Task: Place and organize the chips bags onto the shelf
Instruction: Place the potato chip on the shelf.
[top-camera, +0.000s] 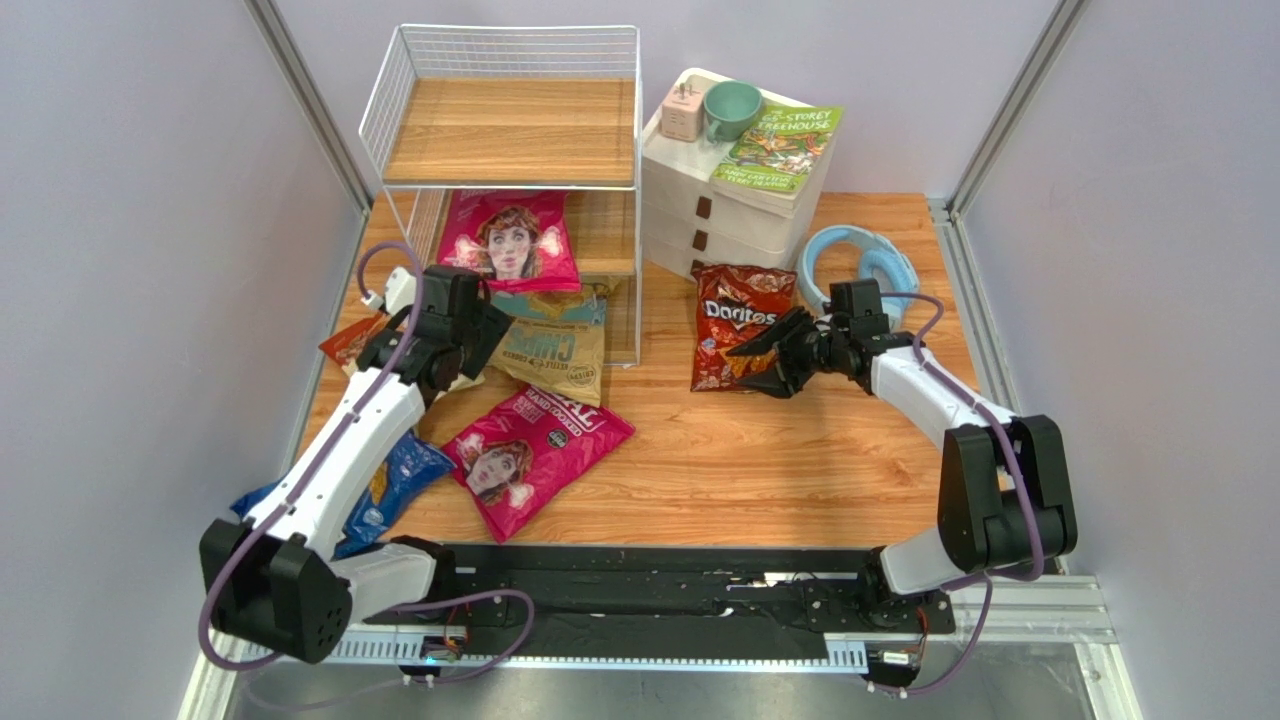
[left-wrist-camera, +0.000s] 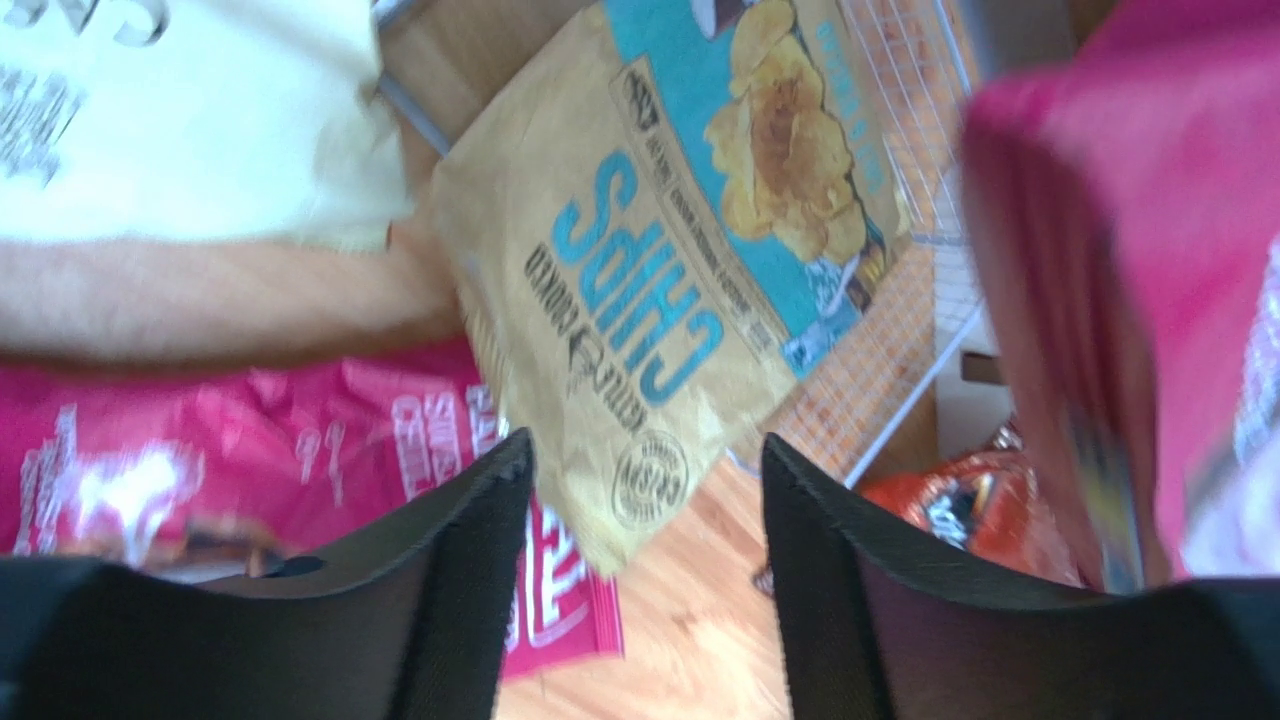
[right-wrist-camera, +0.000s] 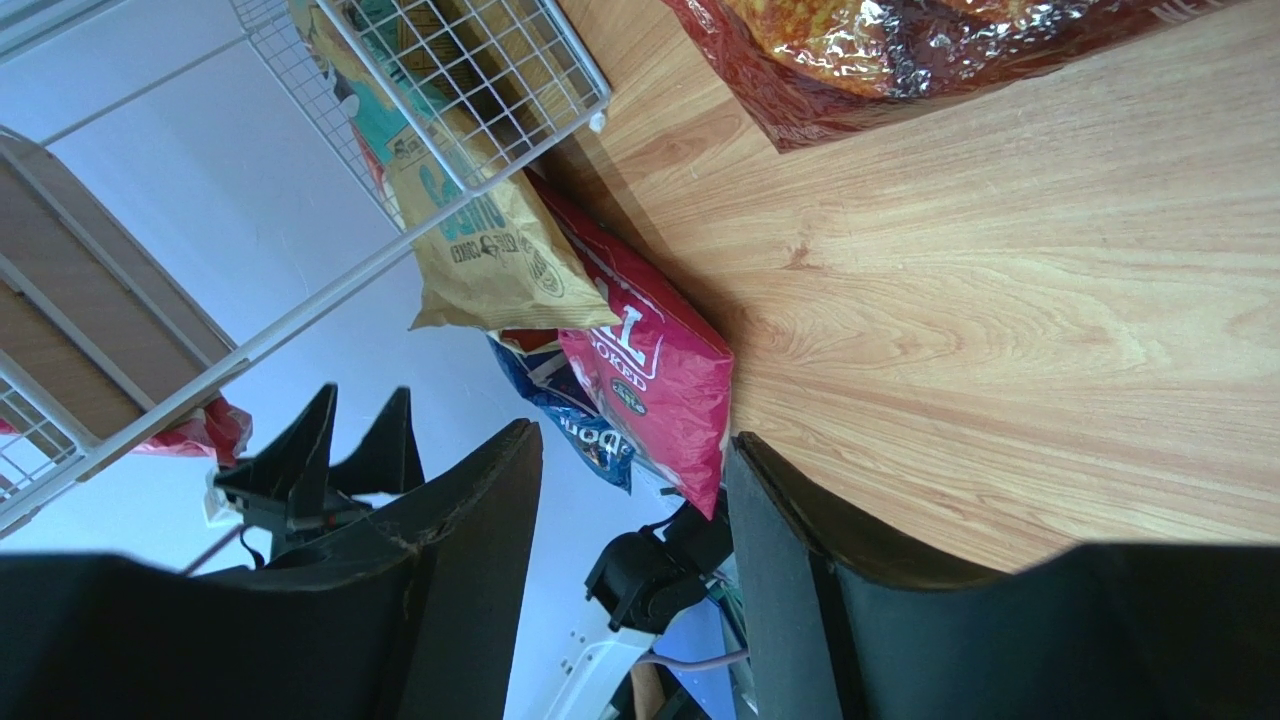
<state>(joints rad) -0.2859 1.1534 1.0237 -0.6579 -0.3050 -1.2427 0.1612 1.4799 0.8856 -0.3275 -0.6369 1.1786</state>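
The white wire shelf (top-camera: 511, 135) stands at the back left. One magenta bag (top-camera: 511, 240) lies on a lower tier, sticking out at the front. The tan-and-teal CHIPS bag (top-camera: 553, 348) leans at the shelf's foot. A second magenta bag (top-camera: 534, 450) lies flat in front of it. The blue Doritos bag (top-camera: 383, 488) and the orange-and-cream bag (top-camera: 349, 342) are partly hidden under my left arm. My left gripper (top-camera: 484, 333) is open and empty above the CHIPS bag (left-wrist-camera: 676, 255). The red Doritos bag (top-camera: 739, 323) lies right of the shelf. My right gripper (top-camera: 766, 360) is open and empty at that bag's near right edge (right-wrist-camera: 902, 45).
A white drawer unit (top-camera: 736, 195) stands right of the shelf, with a green book (top-camera: 781, 150), a green cup (top-camera: 733, 108) and a small pink object (top-camera: 684, 108) on top. A light blue ring-shaped object (top-camera: 857, 263) lies behind my right gripper. Grey walls enclose the wooden table (top-camera: 781, 465).
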